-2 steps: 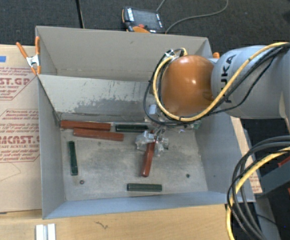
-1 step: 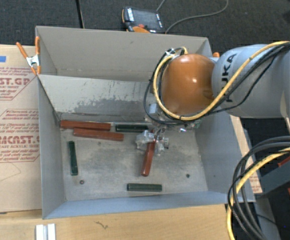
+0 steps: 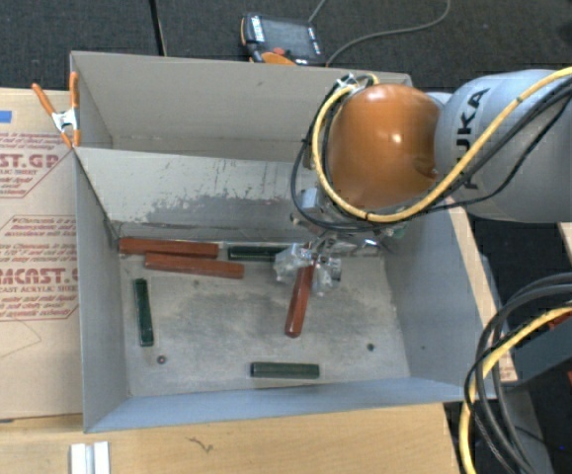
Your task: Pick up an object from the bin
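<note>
We see the gripper low in the grey bin, its fingers closed narrowly on the upper end of a reddish-brown stick. The stick slants down and slightly left from them. Just left of that stick's top lies a dark green bar. Further left of it, two brown bars lie side by side.
</note>
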### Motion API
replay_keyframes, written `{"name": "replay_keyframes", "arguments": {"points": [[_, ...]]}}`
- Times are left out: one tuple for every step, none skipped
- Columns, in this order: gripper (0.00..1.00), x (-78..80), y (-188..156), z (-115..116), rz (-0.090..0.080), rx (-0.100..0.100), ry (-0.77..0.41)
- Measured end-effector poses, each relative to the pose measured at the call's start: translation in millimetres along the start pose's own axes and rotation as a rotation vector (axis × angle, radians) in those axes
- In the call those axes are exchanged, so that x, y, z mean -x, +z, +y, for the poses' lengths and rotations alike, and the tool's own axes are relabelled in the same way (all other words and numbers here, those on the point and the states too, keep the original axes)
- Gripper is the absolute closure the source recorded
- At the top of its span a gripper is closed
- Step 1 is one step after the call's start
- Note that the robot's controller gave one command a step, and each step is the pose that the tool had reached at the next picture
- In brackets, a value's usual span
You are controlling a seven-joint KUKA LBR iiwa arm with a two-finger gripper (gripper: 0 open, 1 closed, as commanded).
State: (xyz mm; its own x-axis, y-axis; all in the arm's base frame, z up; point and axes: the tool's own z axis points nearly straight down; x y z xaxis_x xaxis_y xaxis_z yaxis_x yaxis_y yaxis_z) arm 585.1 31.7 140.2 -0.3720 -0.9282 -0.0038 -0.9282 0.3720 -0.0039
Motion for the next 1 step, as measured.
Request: {"name": "replay_keyframes", "arguments": {"points": [[1.00, 1.7, -22.0, 0.0, 0.001, 0.001, 0.001]]}}
